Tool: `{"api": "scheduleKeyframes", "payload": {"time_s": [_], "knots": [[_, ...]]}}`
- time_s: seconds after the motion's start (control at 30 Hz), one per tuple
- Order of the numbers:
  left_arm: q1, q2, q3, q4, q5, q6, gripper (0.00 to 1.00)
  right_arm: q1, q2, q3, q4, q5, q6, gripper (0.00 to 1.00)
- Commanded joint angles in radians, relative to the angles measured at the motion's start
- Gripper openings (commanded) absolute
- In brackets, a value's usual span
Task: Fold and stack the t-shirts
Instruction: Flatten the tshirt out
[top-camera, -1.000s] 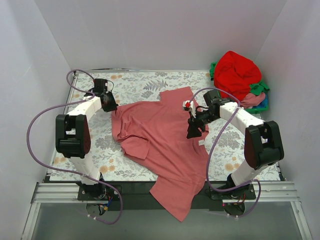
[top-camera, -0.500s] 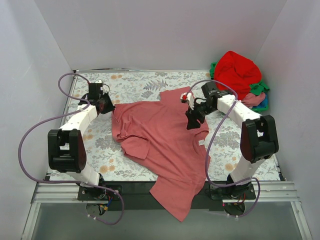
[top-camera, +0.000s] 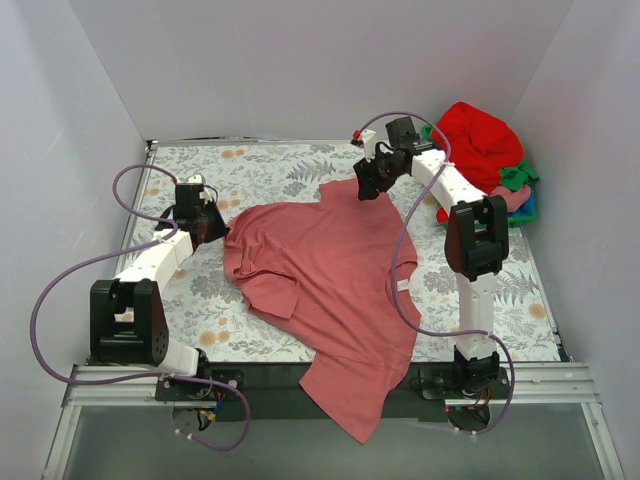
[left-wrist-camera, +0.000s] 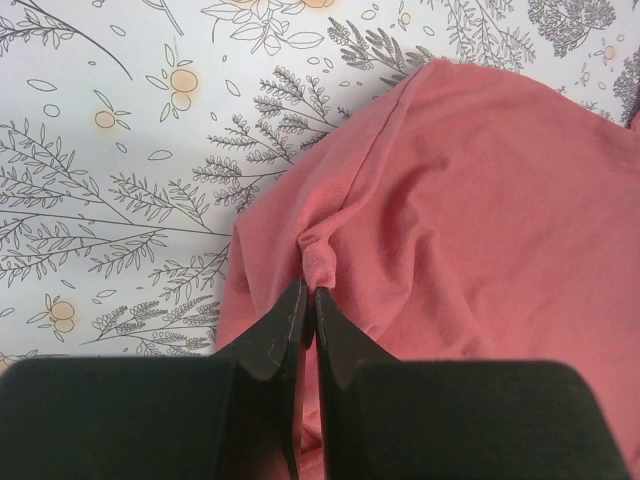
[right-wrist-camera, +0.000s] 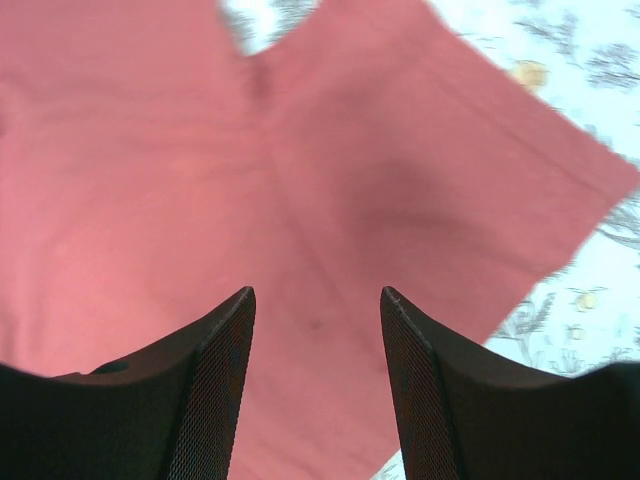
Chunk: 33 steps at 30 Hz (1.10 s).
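**Left gripper (left-wrist-camera: 308, 292) pinches the rose-pink t-shirt (top-camera: 320, 280); right gripper (right-wrist-camera: 318, 292) spread above its far corner**

The rose-pink t-shirt lies opened out and creased across the middle of the table (top-camera: 270, 165), which has a leaf-and-flower print. One end hangs over the near edge between the two arm bases. A folded-over flap sits on the shirt's left part, toward the near-left corner.

The left gripper is at the shirt's left edge, about midway along the table's left side. Its fingers are pressed together on a small ridge of fabric that stands up between the tips, and the cloth around the pinch puckers toward it.

The right gripper is over the shirt's far corner, close to the far edge, with its fingers spread and nothing between them. Its wrist view looks down on flat pink cloth with a seam running through it and a pointed corner lying on the print. Whether the fingertips touch the cloth cannot be told.

Other shirts are heaped in the far-right corner. A bright red t-shirt (top-camera: 478, 145) is on top, with a green t-shirt (top-camera: 517, 178) and a pink t-shirt (top-camera: 503, 200) showing at its right side. A strip of basket rim (top-camera: 530, 208) shows at the edge of the heap.
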Motion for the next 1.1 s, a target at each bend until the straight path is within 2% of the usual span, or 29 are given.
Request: {"api": "scheduleKeyframes", "payload": {"time_s": [0.0,0.07,0.37,0.73,1.07], "knots": [[0.005,-0.07,-0.019,0.048,-0.019,0.009,0.0,-0.012,0.09,0.128,0.025,0.151,0.154,0.6],[0.005,-0.072,-0.025,0.055,-0.019,0.012,0.0,-0.018,0.142,0.177,0.031,0.214,0.164,0.61],[0.005,-0.063,-0.022,0.058,-0.016,0.012,0.0,-0.08,0.291,0.281,0.047,0.251,0.159,0.59],[0.005,-0.032,-0.018,0.061,-0.019,0.016,0.0,-0.114,0.374,0.369,0.078,0.157,0.227,0.57],[0.005,-0.017,-0.016,0.061,-0.021,0.02,0.0,-0.117,0.431,0.405,0.079,0.142,0.239,0.55]]}}
